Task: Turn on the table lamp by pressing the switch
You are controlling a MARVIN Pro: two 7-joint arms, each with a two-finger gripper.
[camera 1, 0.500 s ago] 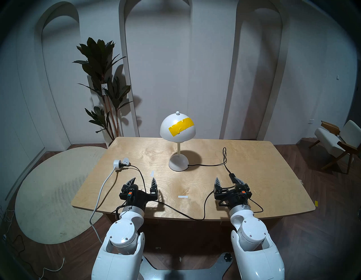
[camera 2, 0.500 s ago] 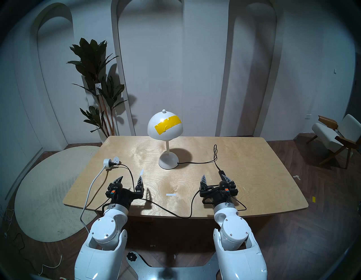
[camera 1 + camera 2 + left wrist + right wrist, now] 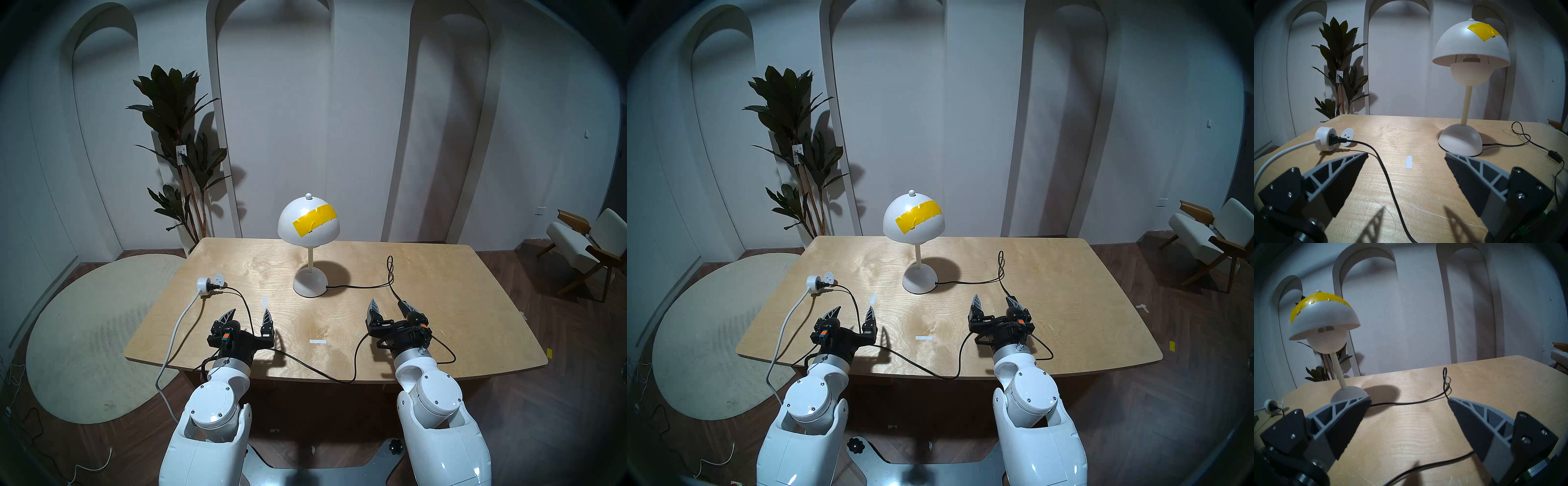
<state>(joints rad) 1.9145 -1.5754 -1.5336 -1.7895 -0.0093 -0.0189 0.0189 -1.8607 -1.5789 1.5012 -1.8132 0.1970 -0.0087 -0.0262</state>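
Note:
The white table lamp stands unlit at the back middle of the wooden table, with a yellow tape strip on its dome shade. Its black cord runs right from the base, loops, and reaches a black inline switch. The switch also shows in the left wrist view. My right gripper is open, and its right finger lies over the switch's near end. The right wrist view shows the cord passing between the fingers. My left gripper is open and empty at the front left.
A round white power socket with the black plug in it lies at the table's left, its white cable hanging off the front edge. The cord also sags off the front edge. White tape marks are on the table. A plant and chair stand beyond.
My right gripper has moved forward and a little left, toward the inline switch. The left arm and the lamp have not moved.

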